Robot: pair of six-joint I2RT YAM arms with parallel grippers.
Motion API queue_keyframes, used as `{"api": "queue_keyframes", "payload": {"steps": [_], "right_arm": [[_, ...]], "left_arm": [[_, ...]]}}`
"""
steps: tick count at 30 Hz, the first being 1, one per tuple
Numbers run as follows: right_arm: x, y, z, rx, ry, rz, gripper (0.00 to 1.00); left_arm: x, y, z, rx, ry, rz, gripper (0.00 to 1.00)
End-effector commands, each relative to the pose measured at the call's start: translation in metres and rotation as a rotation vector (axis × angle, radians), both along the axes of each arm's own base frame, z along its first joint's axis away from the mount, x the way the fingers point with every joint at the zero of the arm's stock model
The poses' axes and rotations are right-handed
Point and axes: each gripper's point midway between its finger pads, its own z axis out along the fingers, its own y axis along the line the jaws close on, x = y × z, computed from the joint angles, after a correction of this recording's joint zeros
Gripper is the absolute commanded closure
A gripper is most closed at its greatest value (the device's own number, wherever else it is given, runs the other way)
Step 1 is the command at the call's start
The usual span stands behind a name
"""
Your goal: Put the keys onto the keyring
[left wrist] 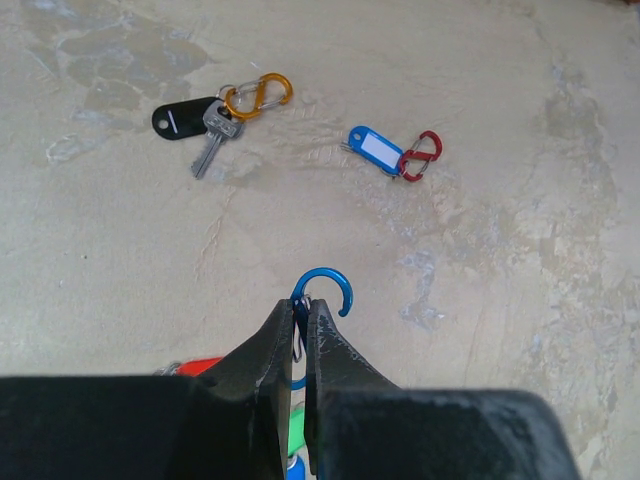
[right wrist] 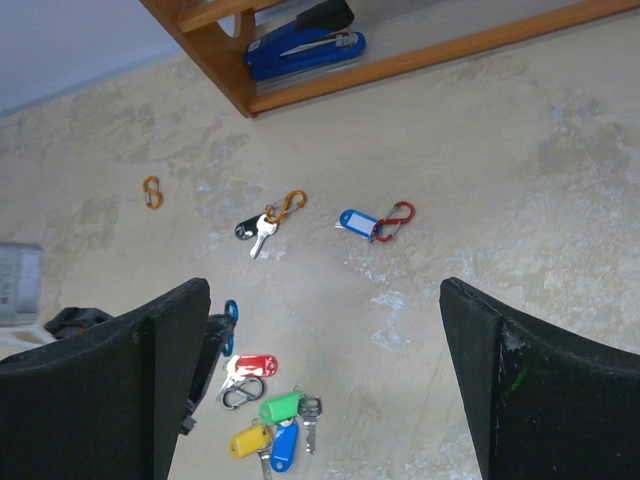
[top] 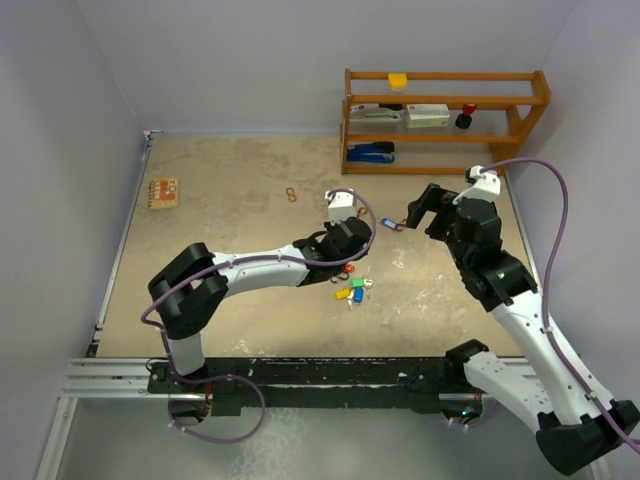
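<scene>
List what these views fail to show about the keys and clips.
Left wrist: the left gripper hides the lower half of the blue clip and most of the key pile.
Top external: the key pile is too small to count keys or spot a ring.
Right wrist: the right gripper has one finger covering most of the left gripper, though its grip is still seen.

Bright even light, soft shadows, sharp focus, no glare
</scene>
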Motion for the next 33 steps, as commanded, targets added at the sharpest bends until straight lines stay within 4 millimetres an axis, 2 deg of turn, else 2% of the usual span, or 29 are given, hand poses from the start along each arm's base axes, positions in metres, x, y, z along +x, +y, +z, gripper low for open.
{"api": "queue_keyframes", "payload": {"steps": [1, 2, 7, 13, 21, 33], "right_arm": [[0.0, -0.009, 0.015, 0.025, -0.059, -0.054, 0.0], [-0.001, -0.009, 0.006, 0.018, -0.044, -0.057, 0.0], [-0.002, -0.011, 0.007, 0.015, -0.048, -0.062, 0.0], [-0.003, -0.013, 0.008, 0.014, -0.052, -0.064, 0.0], [-0.002, -0.011, 0.006, 0.013, -0.047, -0.06, 0.0], [-0.002, -0.012, 0.004, 0.011, -0.042, -0.061, 0.0]], "left_arm": [[0.004, -0.023, 0.001, -0.041, -0.031, -0.023, 1.0], [0.003, -0.026, -0.002, -0.036, -0.031, -0.024, 1.0], [-0.007, -0.05, -0.009, -0.056, -0.04, -0.084, 1.0], [-0.017, -0.063, -0.016, -0.086, -0.023, -0.139, 1.0], [-0.032, -0.068, -0.028, -0.102, 0.01, -0.204, 1.0], [-0.034, -0.065, -0.051, -0.095, 0.036, -0.177, 1.0]]}}
